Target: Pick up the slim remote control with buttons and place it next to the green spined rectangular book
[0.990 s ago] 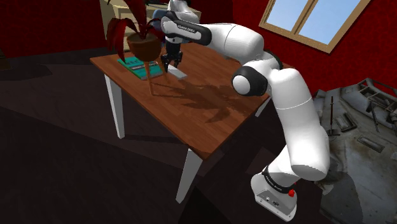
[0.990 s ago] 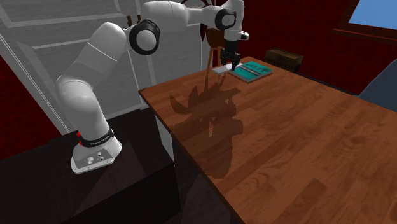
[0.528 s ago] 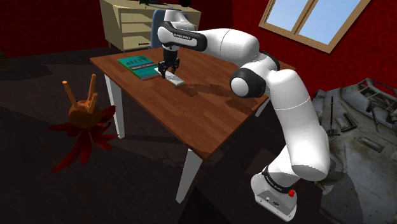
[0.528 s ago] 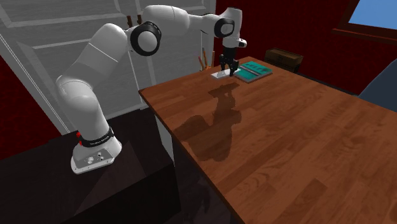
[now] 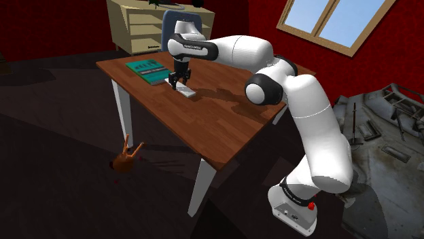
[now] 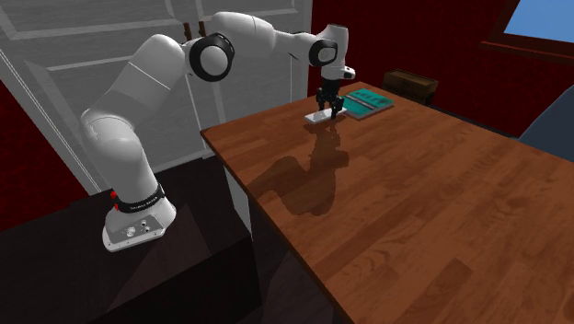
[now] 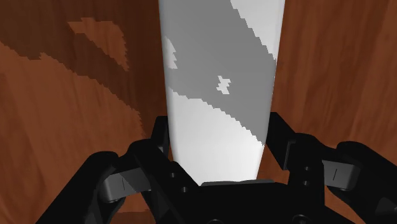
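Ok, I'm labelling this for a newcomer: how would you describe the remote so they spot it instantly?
Find the brown wooden table; a teal-green book lies at its end farthest from the stand. Just beside the book is the remote, clasped in the black tool: a slim, plain white slab, unlike the broader, coloured book.

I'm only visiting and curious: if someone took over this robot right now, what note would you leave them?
Gripper: shut on the white remote.
Things: the remote is down at the wooden table, close beside the green book and apart from it. Whether it rests on the wood cannot be told.
Done: remote picked up and brought to the book.
Left: set it flat if needed, open the gripper, lift away.
Also: a brown pot lies on the floor by the table.
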Robot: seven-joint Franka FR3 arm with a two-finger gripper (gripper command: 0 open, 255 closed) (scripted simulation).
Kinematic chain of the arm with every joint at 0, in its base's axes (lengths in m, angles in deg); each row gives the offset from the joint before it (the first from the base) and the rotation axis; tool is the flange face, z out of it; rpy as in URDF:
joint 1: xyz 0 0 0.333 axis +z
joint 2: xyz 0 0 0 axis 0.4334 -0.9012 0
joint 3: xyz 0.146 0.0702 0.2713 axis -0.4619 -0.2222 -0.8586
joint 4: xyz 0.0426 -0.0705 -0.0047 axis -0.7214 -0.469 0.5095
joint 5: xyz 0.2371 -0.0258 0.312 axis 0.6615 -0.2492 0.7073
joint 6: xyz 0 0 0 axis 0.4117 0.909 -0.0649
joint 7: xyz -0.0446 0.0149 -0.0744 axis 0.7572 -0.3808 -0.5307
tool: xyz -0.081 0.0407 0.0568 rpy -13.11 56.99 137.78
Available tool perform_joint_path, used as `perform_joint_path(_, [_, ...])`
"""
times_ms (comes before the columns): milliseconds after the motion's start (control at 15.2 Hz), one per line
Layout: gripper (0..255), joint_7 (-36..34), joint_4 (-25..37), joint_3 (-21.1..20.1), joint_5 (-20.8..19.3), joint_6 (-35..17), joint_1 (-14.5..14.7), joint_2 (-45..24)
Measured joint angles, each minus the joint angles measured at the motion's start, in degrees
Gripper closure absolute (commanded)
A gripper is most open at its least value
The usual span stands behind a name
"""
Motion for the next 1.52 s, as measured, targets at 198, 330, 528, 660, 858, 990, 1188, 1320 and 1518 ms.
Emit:
perform_joint_path(198, [255,0.0,0.2,0.0,0.0,-0.1,0.0,-0.2])
perform_joint_path(330, [255,0.0,0.1,0.0,0.0,-0.1,0.0,-0.2])
perform_joint_path(528, [0,0.0,0.1,0.0,0.0,-0.1,0.0,-0.2])
perform_joint_path(660, [0,0.0,0.1,0.0,0.0,-0.1,0.0,-0.2])
perform_joint_path(858, [0,0.0,0.1,0.0,0.0,-0.1,0.0,-0.2])
perform_joint_path(990, [0,-0.2,2.9,0.0,-0.1,2.4,-0.4,-0.4])
perform_joint_path(1188, [0,-0.6,6.5,0.0,-0.2,6.1,-0.7,-0.1])
perform_joint_path(1320, [0,-0.6,6.8,0.1,-0.3,6.7,-0.7,0.1])
perform_joint_path(1518, [0,-0.6,7.1,0.1,-0.3,6.9,-0.8,0.0])
